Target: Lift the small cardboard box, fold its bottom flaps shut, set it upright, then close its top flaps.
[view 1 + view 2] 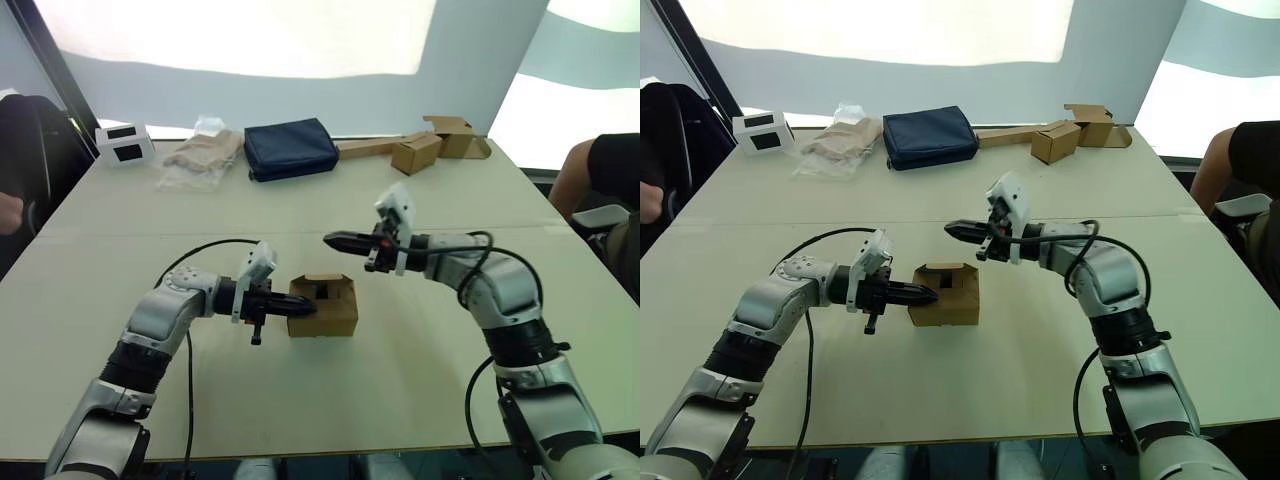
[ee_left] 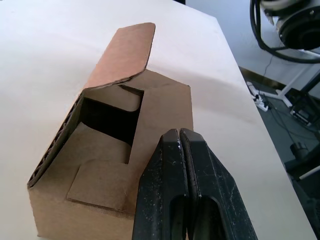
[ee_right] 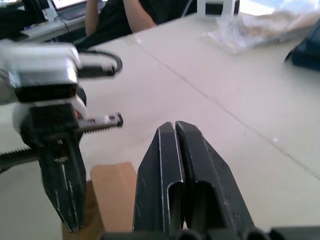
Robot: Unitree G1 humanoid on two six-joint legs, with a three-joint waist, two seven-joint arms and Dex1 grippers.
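On the pale table [image 1: 420, 380] the unprinted small cardboard box [image 1: 330, 318] sits, the left gripper [image 1: 304, 306] pinched shut against it, the right gripper [image 1: 333, 240] closed empty above.

The small cardboard box [image 1: 322, 306] is plain brown, unprinted. The table [image 1: 400, 380] is pale beige. At the far edge lie a navy blue pouch [image 1: 290, 148], two tan boxes [image 1: 432, 145] and a white device [image 1: 124, 142] with black panels. Both grippers' fingers [image 2: 187, 195] are black.

Silver-grey jointed arms, black cables, white wrist cameras, black jaws.
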